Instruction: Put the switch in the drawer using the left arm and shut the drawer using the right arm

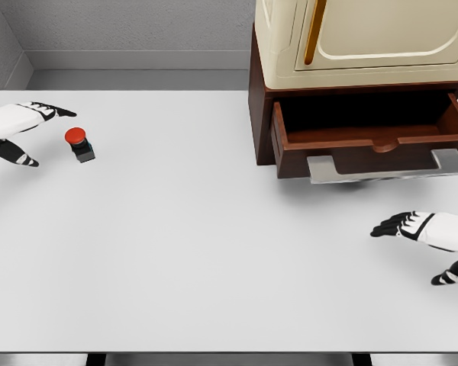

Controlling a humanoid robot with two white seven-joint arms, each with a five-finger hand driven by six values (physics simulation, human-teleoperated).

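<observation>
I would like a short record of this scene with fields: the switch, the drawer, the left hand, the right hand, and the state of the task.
switch: red button on a dark base, upright on the white table, far left
drawer: open, looks empty, grey handle in front
left hand: open, beside the switch, not touching it
right hand: open, low on the right, below the drawer
task state: switch not yet grasped; drawer not yet closed
</observation>
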